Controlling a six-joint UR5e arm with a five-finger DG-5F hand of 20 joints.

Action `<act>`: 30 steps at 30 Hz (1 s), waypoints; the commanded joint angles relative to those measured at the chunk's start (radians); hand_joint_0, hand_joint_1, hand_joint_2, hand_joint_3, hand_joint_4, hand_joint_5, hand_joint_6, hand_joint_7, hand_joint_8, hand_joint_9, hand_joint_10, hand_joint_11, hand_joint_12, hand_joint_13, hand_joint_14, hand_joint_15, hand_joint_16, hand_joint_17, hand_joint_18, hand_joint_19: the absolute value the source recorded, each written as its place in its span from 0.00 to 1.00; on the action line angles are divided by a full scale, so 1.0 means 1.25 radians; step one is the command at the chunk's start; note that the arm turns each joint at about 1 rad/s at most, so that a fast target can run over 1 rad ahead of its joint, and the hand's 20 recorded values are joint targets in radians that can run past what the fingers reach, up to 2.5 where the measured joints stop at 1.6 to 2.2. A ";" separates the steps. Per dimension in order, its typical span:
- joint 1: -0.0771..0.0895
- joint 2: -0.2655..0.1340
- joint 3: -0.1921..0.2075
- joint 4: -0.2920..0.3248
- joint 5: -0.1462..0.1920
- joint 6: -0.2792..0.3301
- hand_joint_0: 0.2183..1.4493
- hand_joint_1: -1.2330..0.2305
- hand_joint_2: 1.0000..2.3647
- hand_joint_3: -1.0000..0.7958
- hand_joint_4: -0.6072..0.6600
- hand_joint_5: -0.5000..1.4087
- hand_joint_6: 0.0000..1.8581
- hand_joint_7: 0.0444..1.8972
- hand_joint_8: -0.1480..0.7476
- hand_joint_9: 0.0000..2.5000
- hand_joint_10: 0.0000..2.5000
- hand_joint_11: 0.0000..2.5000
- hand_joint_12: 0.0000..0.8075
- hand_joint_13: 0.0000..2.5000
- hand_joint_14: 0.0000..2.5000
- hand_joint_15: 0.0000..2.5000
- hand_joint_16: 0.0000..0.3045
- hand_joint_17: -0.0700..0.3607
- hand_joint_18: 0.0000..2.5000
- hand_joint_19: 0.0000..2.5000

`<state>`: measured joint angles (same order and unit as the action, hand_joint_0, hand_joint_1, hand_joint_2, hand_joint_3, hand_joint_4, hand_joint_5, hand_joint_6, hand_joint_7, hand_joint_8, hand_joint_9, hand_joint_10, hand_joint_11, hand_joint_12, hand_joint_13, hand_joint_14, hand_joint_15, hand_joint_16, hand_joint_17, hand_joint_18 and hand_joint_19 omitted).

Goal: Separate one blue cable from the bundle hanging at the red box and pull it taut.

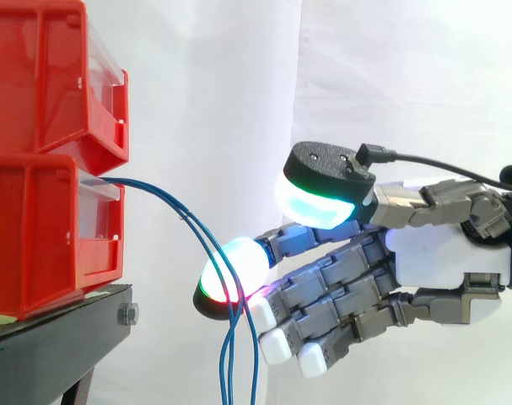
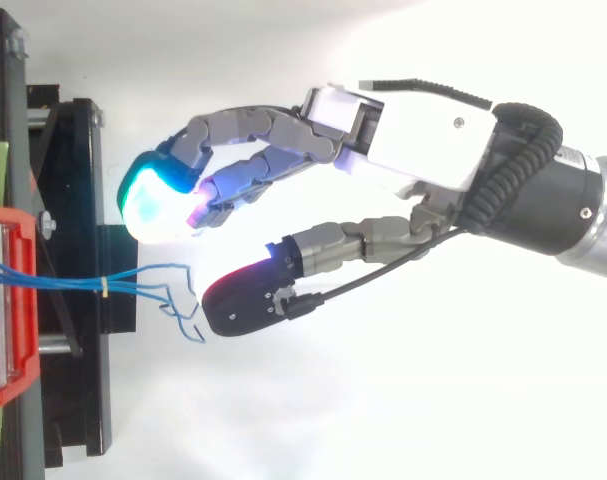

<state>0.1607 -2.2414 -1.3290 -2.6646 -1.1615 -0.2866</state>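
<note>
Several thin blue cables (image 1: 207, 245) leave the lower red bin (image 1: 45, 236), arc to the right and hang down past the bottom of the side view. In the top view the bundle (image 2: 73, 281) carries a small yellow tie (image 2: 103, 287), and its strands spread apart at the free end. My hand (image 1: 441, 261) reaches in from the right, open, with its fingers stretched toward the cables. One glowing fingertip (image 1: 232, 272) lies just behind the hanging strands. The thumb (image 2: 248, 298) stands apart from the fingers (image 2: 158, 195), its tip close beside the loose strands. No strand is pinched.
Two red bins are stacked at the left, the upper one (image 1: 45, 76) over the lower, on a black stand (image 1: 53, 337). A white curtain hangs behind. Open space lies to the right of the cables, around the hand.
</note>
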 commanded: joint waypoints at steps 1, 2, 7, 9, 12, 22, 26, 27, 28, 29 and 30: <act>0.002 0.000 0.004 0.005 -0.002 -0.001 0.29 0.41 0.00 0.31 0.70 0.17 0.27 0.46 0.51 0.29 0.01 0.19 0.47 0.31 0.01 0.21 0.15 0.41 0.28 0.21; 0.003 -0.001 0.004 0.005 -0.001 -0.003 0.29 0.41 0.00 0.31 0.70 0.17 0.27 0.46 0.51 0.29 0.01 0.19 0.47 0.32 0.01 0.21 0.16 0.41 0.28 0.21; 0.003 -0.019 0.007 0.005 -0.005 -0.001 0.29 0.41 0.00 0.31 0.70 0.17 0.27 0.46 0.51 0.29 0.01 0.19 0.47 0.32 0.01 0.21 0.15 0.41 0.28 0.21; 0.000 -0.035 0.023 0.005 -0.012 0.008 0.29 0.41 0.00 0.31 0.70 0.17 0.27 0.46 0.51 0.29 0.01 0.19 0.47 0.32 0.01 0.21 0.15 0.41 0.28 0.22; -0.002 -0.060 0.063 -0.007 -0.029 0.027 0.29 0.41 0.00 0.31 0.70 0.17 0.27 0.46 0.51 0.29 0.01 0.19 0.47 0.32 0.01 0.21 0.15 0.41 0.28 0.21; 0.002 -0.060 0.064 -0.026 -0.035 0.038 0.30 0.41 0.00 0.31 0.70 0.17 0.27 0.48 0.51 0.30 0.01 0.20 0.46 0.32 0.01 0.21 0.15 0.40 0.28 0.21; 0.003 -0.060 0.064 0.006 -0.037 0.038 0.30 0.40 0.00 0.31 0.70 0.17 0.27 0.49 0.51 0.30 0.01 0.20 0.46 0.32 0.01 0.21 0.15 0.40 0.29 0.22; 0.003 -0.060 0.064 0.012 -0.035 0.038 0.30 0.40 0.00 0.31 0.70 0.17 0.27 0.49 0.52 0.30 0.01 0.20 0.46 0.32 0.01 0.21 0.15 0.40 0.29 0.21; 0.003 -0.060 0.064 0.014 -0.035 0.038 0.31 0.40 0.00 0.31 0.70 0.17 0.27 0.49 0.51 0.30 0.01 0.20 0.46 0.32 0.01 0.21 0.15 0.40 0.29 0.21; 0.003 -0.060 0.064 0.016 -0.041 0.039 0.31 0.40 0.00 0.31 0.70 0.17 0.27 0.49 0.51 0.31 0.01 0.20 0.46 0.33 0.01 0.21 0.15 0.40 0.29 0.21; 0.003 -0.060 0.064 0.016 -0.041 0.039 0.31 0.40 0.00 0.31 0.70 0.17 0.27 0.49 0.51 0.31 0.01 0.20 0.46 0.33 0.01 0.21 0.15 0.40 0.29 0.21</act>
<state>0.1638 -2.3163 -1.2488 -2.6547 -1.2086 -0.2390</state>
